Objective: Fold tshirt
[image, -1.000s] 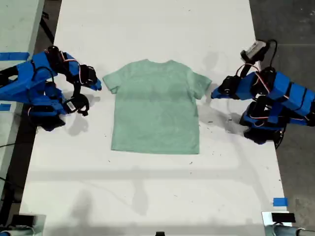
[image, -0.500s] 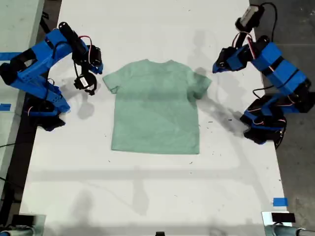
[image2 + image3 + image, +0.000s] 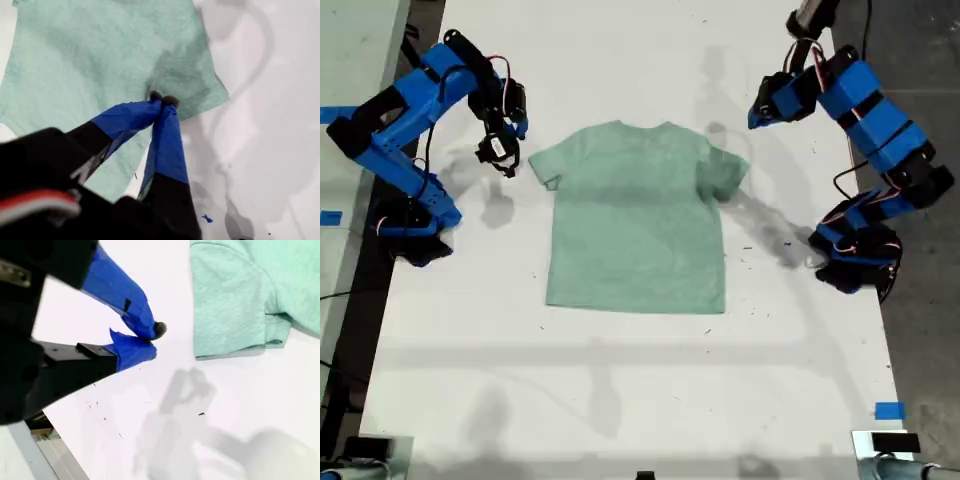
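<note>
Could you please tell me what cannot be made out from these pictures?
- First wrist view: my first gripper hides part of the tshirt sleeve. Whether it touches the cloth cannot be told.
- Second wrist view: only one sleeve shows, and the picture's edge cuts off the rest.
- Exterior view: the top edge cuts off the arm at the exterior view's right.

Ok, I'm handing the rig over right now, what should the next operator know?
My first gripper: jaws shut, empty, raised by the tshirt sleeve at the exterior view's right.
My second gripper: jaws shut, empty, over bare table beside the other sleeve.
The tshirt lies flat and spread out, mid-table.
Done: nothing folded.
Left: grasp and make every fold.
</note>
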Robot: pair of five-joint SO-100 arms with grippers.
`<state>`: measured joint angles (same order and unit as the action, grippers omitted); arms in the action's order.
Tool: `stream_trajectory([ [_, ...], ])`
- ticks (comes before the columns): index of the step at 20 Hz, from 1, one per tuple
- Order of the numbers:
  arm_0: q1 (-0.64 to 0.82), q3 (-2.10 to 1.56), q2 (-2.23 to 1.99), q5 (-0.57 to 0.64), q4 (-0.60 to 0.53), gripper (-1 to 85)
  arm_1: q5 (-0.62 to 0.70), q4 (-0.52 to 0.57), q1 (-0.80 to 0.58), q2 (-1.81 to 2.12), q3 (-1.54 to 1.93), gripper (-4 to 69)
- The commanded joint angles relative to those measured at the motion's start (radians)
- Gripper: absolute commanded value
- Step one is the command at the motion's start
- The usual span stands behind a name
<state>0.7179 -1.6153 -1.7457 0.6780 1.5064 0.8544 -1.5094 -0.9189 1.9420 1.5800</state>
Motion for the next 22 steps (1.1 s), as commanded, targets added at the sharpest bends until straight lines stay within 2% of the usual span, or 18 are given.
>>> stream_trajectory([
  [1, 0.000, 0.060, -0.003, 0.003, 0.003, 0.0, 0.048, 0.037, -0.014, 0.012, 0.003, 18.6],
  [2, 0.000, 0.060, -0.002, 0.003, 0.002, 0.0, 0.071, 0.069, -0.017, 0.021, 0.044, 25.6],
  [3, 0.000, 0.060, 0.000, 0.003, 0.000, 0.0, 0.087, 0.103, -0.023, 0.023, 0.089, 29.1],
  [10, -0.005, 0.060, 0.028, 0.005, -0.014, 0.0, 0.164, 0.400, -0.074, -0.015, 0.423, 28.7],
  [17, -0.009, 0.060, 0.040, 0.005, -0.028, 0.0, 0.245, 0.640, -0.115, -0.267, 0.499, 28.4],
  [19, -0.011, 0.060, 0.041, 0.005, -0.031, 0.0, 0.253, 0.653, -0.120, -0.387, 0.446, 24.9],
  [20, -0.011, 0.060, 0.041, 0.005, -0.031, 0.0, 0.259, 0.621, -0.115, -0.436, 0.397, 22.1],
  [22, -0.012, 0.060, 0.041, 0.005, -0.031, 0.0, 0.282, 0.612, -0.107, -0.466, 0.362, 10.7],
])
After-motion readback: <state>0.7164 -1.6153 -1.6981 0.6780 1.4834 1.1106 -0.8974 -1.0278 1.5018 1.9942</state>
